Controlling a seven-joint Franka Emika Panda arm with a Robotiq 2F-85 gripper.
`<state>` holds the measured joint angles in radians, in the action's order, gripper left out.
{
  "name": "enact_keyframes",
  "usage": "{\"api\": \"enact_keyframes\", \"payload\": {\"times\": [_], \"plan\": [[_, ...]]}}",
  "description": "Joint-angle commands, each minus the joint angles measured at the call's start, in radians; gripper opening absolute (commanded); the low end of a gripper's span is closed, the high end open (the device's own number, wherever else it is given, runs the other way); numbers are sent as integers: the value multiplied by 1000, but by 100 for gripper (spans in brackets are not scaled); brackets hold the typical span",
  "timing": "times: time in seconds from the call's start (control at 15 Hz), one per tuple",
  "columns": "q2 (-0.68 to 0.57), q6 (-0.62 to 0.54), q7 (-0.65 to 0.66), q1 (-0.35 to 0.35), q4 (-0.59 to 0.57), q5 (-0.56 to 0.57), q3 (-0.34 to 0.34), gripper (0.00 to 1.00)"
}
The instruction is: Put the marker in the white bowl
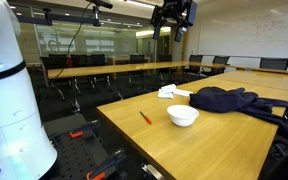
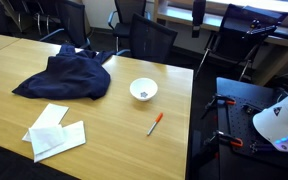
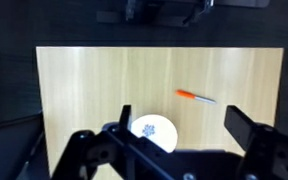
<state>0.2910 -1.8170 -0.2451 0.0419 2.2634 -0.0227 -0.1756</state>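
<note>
An orange marker with a grey end (image 1: 146, 117) lies flat on the wooden table (image 1: 204, 145), a short way from a white bowl (image 1: 182, 115). Both show in the exterior views, marker (image 2: 155, 124) and bowl (image 2: 143, 90). My gripper (image 1: 174, 15) hangs high above the table, open and empty. In the wrist view its fingers (image 3: 184, 140) frame the table from far above. The bowl (image 3: 152, 130) sits partly behind the gripper body there, and the marker (image 3: 195, 96) lies just beyond it.
A dark blue garment (image 2: 69, 75) is heaped on the table beyond the bowl. Folded white paper (image 2: 54, 130) lies near it. Black office chairs (image 2: 144, 35) line the table edge. The white robot base (image 1: 9, 90) stands off the table's end.
</note>
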Motion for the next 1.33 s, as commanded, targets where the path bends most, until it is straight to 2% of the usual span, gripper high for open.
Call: {"api": "enact_keyframes", "payload": {"times": [0.0, 0.27, 0.53, 0.8, 0.87, 1.0, 1.2, 1.27], "plan": [[20, -164, -2, -34, 91, 44, 92, 100], [-5, -229, -23, -140, 166, 58, 221, 100], [-72, -275, -91, -215, 157, 101, 294, 100], [-138, -352, -265, -234, 118, 155, 294, 100], [-112, -333, -183, -230, 144, 134, 303, 100], [-133, -341, -236, -229, 125, 136, 300, 100], [-135, -341, -245, -229, 122, 137, 300, 100], [-153, -397, -402, -238, 129, 86, 277, 100]]}}
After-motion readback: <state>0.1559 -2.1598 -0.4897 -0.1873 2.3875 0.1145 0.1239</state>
